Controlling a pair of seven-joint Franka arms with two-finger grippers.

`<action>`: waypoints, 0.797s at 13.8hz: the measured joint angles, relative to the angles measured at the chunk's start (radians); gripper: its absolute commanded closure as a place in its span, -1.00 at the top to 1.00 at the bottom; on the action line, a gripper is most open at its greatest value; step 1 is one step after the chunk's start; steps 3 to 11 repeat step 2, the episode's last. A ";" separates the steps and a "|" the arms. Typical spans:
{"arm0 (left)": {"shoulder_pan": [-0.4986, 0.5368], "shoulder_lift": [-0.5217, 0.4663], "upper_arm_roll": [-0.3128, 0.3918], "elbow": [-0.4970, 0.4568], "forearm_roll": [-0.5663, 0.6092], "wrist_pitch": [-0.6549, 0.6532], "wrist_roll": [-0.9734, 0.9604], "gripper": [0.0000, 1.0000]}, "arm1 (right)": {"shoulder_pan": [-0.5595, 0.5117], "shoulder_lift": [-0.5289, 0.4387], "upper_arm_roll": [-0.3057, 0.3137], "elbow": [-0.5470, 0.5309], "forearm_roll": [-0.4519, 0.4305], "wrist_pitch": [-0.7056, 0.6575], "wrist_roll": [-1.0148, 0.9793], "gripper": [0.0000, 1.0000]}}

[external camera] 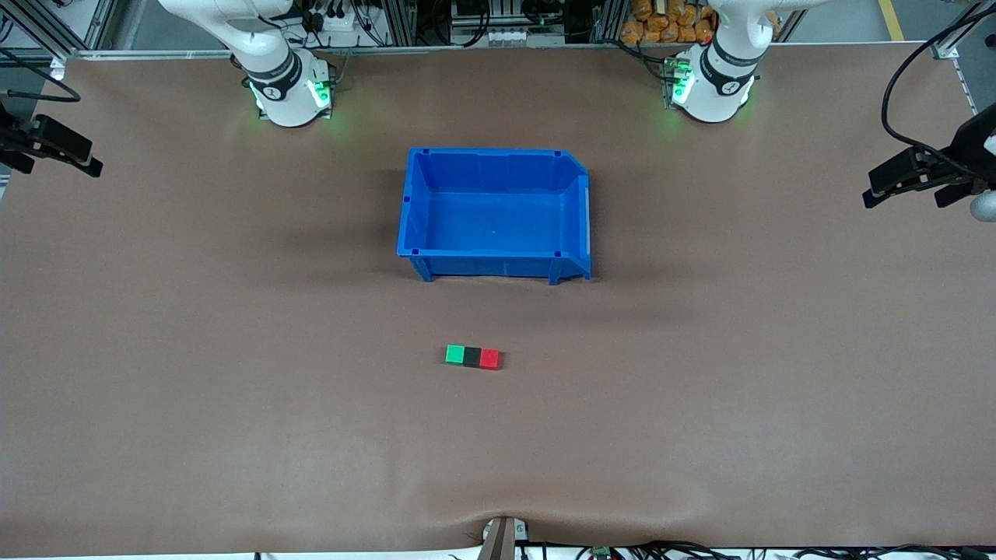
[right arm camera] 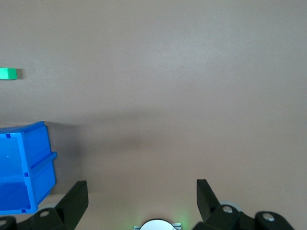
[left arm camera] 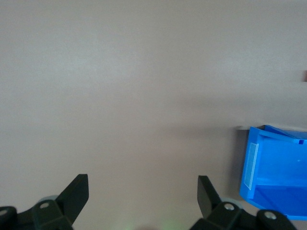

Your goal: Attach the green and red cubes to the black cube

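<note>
The green cube (external camera: 454, 355), the black cube (external camera: 471, 357) and the red cube (external camera: 489, 358) lie touching in one row on the table, black in the middle, nearer to the front camera than the blue bin (external camera: 495, 211). My left gripper (external camera: 906, 183) is open and empty, up over the left arm's end of the table, far from the cubes. My right gripper (external camera: 58, 155) is open and empty over the right arm's end. In the left wrist view my left gripper (left arm camera: 143, 189) is over bare mat. In the right wrist view my right gripper (right arm camera: 142, 191) is over bare mat, and the green cube (right arm camera: 8, 73) shows at the edge.
The blue bin stands empty in the middle of the table, between the arms' bases and the cubes. Its corner shows in the left wrist view (left arm camera: 276, 167) and in the right wrist view (right arm camera: 24, 167). Brown mat covers the table.
</note>
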 measured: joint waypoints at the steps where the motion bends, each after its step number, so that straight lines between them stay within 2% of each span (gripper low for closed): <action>1: 0.000 0.000 0.000 0.000 0.000 0.000 0.000 1.00 | 0.000 0.000 0.000 0.000 0.000 0.000 0.000 1.00; 11: 0.000 0.001 0.000 0.000 0.000 0.000 0.000 1.00 | 0.000 0.001 0.000 0.000 0.000 -0.001 0.000 1.00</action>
